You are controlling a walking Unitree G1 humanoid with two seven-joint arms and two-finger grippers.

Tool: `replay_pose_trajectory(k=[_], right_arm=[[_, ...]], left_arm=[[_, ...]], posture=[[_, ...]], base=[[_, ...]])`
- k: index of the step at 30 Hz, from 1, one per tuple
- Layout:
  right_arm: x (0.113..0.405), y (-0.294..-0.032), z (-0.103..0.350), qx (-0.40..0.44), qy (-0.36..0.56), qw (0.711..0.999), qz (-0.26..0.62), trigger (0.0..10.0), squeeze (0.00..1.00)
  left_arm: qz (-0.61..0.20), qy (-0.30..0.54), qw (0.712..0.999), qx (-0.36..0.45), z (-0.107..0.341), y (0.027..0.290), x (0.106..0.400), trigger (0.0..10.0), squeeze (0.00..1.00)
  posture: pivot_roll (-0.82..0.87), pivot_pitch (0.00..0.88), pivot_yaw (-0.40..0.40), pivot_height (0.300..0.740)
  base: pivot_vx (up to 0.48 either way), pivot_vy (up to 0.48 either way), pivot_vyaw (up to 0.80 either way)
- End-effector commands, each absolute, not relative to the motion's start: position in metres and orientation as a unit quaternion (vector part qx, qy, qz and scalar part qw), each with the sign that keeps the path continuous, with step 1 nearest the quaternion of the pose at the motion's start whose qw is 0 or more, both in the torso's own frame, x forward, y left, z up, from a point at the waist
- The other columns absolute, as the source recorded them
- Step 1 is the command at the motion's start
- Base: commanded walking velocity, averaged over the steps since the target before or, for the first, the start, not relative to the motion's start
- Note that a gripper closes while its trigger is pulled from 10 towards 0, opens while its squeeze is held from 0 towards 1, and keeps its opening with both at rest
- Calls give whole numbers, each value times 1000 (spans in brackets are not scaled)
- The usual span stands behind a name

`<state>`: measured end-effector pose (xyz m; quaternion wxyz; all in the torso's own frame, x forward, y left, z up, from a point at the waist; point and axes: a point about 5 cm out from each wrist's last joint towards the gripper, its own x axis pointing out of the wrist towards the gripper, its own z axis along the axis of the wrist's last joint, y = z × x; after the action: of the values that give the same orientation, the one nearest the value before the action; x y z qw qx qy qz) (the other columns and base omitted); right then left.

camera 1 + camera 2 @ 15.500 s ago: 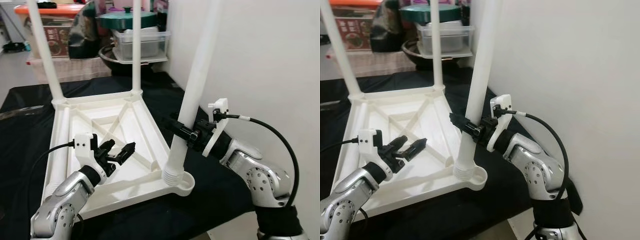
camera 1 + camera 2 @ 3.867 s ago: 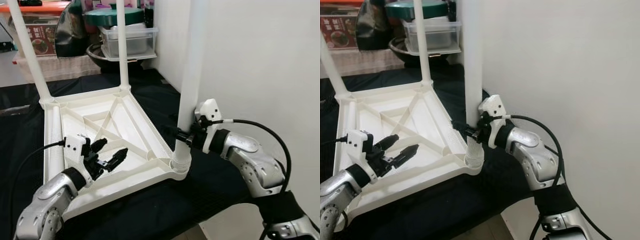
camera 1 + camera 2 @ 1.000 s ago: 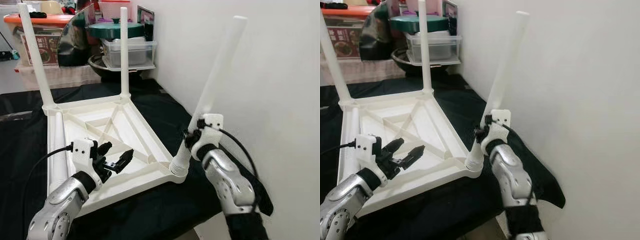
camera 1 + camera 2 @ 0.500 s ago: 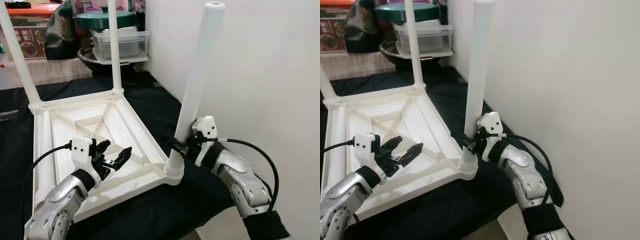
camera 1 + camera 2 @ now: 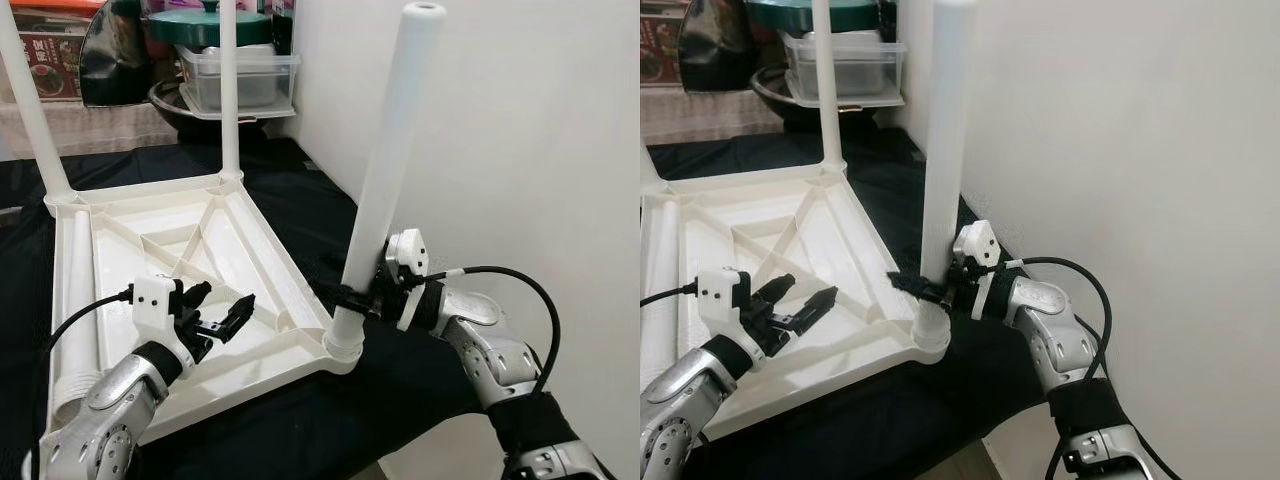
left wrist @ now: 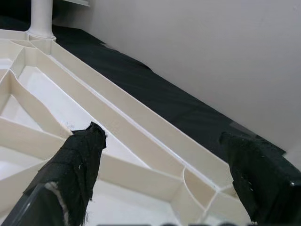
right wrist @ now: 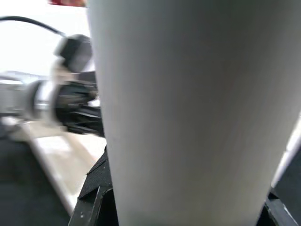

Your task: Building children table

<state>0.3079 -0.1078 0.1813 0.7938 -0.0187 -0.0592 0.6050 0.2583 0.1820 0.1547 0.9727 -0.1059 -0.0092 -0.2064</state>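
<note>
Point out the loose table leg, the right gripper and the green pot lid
loose table leg (image 5: 78,290), left eye view, mid-shaft.
right gripper (image 5: 352,295), left eye view, between fingertips.
green pot lid (image 5: 205,24), left eye view, top surface.

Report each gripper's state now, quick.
Left gripper: open, holding nothing, above the upturned tabletop.
Right gripper: shut on the table leg just above its corner socket.

Black cloth (image 5: 300,190), green-lidded pot (image 5: 205,22), white wall (image 5: 520,130)

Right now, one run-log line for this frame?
right gripper: shut on table leg, seated in corner socket | left gripper: open, idle over upturned tabletop | two far legs mounted
</note>
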Motion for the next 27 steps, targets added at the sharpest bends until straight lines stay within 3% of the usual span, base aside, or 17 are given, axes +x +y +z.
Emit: replay_pose_trajectory(k=[1, 8, 10, 13, 17, 19, 21, 27], right_arm=[[303, -96, 176, -6, -53, 766, 640, 0, 0], [307, -89, 181, 0, -77, 777, 625, 0, 0], [314, -88, 175, 20, -70, 819, 569, 0, 0], [318, -88, 170, 29, -55, 842, 536, 0, 0], [334, -98, 141, 44, 33, 934, 352, 0, 0], [334, -98, 141, 44, 33, 934, 352, 0, 0], [337, -110, 126, 34, 78, 963, 256, 0, 0], [331, -132, 108, 1, 132, 986, 105, 0, 0]], left_arm=[[-205, -8, 972, -113, 153, 180, 257, 10000, 0], [-203, -11, 972, -120, 154, 180, 258, 10000, 0], [-201, -11, 972, -123, 154, 179, 258, 10000, 0], [-200, -11, 972, -124, 153, 179, 258, 10000, 0], [-191, -11, 973, -128, 153, 182, 259, 10000, 0], [-191, -11, 973, -128, 153, 182, 259, 10000, 0], [-183, -13, 974, -129, 153, 184, 260, 10000, 0], [-173, -13, 976, -128, 154, 189, 263, 10000, 0]], posture=[[21, 0, -154, 740], [15, 0, -148, 740], [11, 0, -144, 740], [10, 0, -143, 740], [-3, 0, -132, 740], [-3, 0, -132, 740], [-3, 0, -122, 740], [-17, 0, -110, 740]], base=[[0, 0, 0], [0, 0, 0], [0, 0, 0], [0, 0, 0], [0, 0, 0], [0, 0, 0], [0, 0, 0], [0, 0, 0]])
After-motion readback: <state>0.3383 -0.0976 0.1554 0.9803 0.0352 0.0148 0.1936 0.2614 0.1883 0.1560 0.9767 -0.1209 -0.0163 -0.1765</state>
